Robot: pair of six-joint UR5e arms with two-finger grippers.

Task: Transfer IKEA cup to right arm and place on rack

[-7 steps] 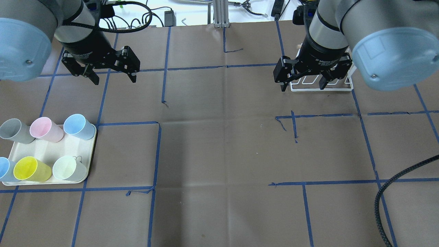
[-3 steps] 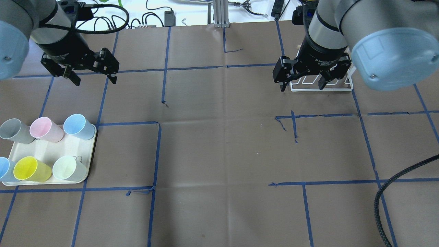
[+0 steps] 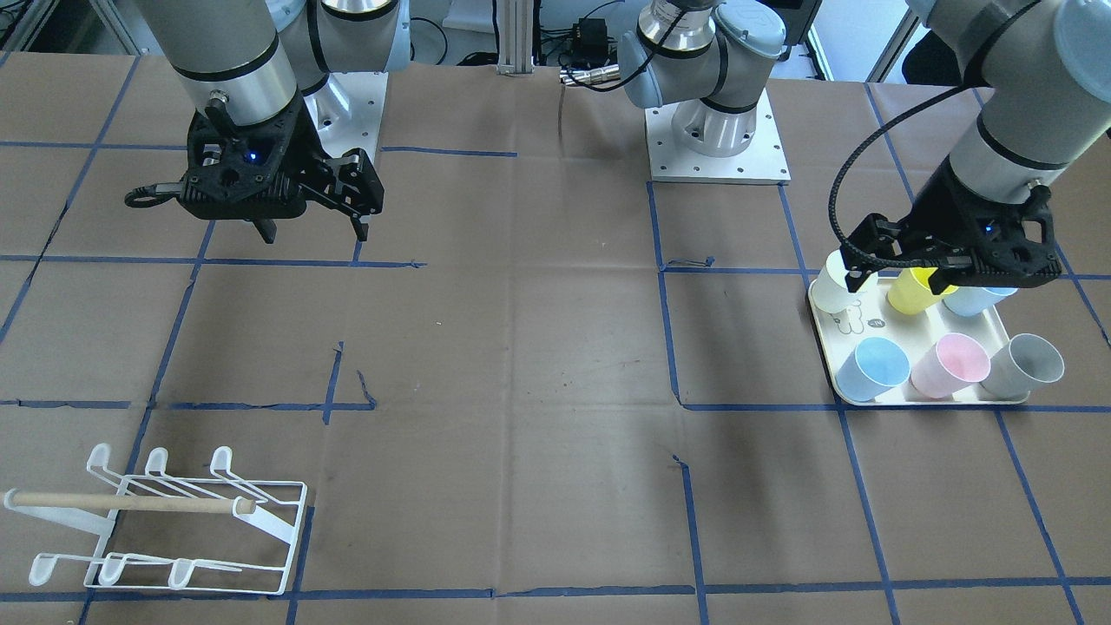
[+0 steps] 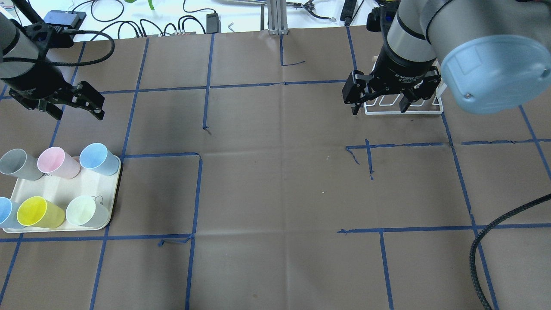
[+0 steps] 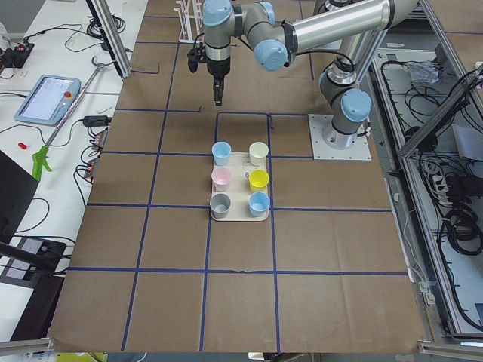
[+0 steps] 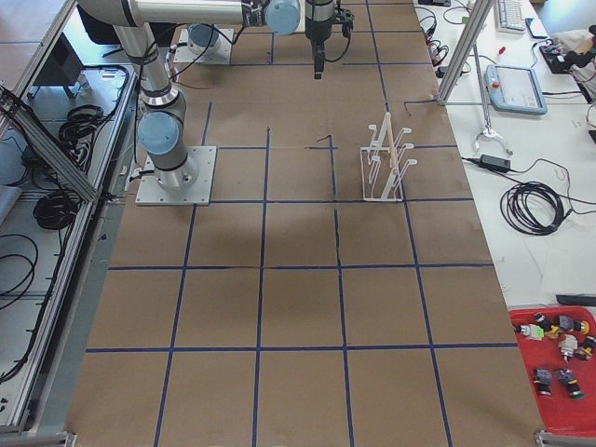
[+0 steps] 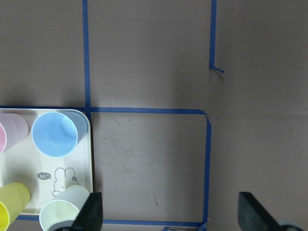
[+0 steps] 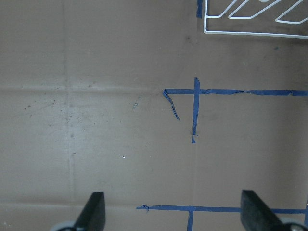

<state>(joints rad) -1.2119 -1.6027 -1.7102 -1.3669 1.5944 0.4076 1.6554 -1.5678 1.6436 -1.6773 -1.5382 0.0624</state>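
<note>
Cream tray [image 4: 64, 186] sits at the table's 8 o'clock in the overhead view. It holds six cups, mouths up, all empty.
- Far row: grey cup [image 4: 17, 163], pink cup [image 4: 55, 161], blue cup [image 4: 97, 157].
- Near row: second blue cup [image 4: 5, 213] cut by the frame edge, yellow cup [image 4: 36, 212], pale green cup [image 4: 86, 211].

Left gripper [image 4: 78, 115] is raised at 12 o'clock from the tray, fingers spread wide, gripping nothing. Right gripper [image 4: 379, 108] is likewise agape, high up. In the overhead view it overlaps the rack [image 3: 130, 502], at the table's 1 o'clock.
</note>
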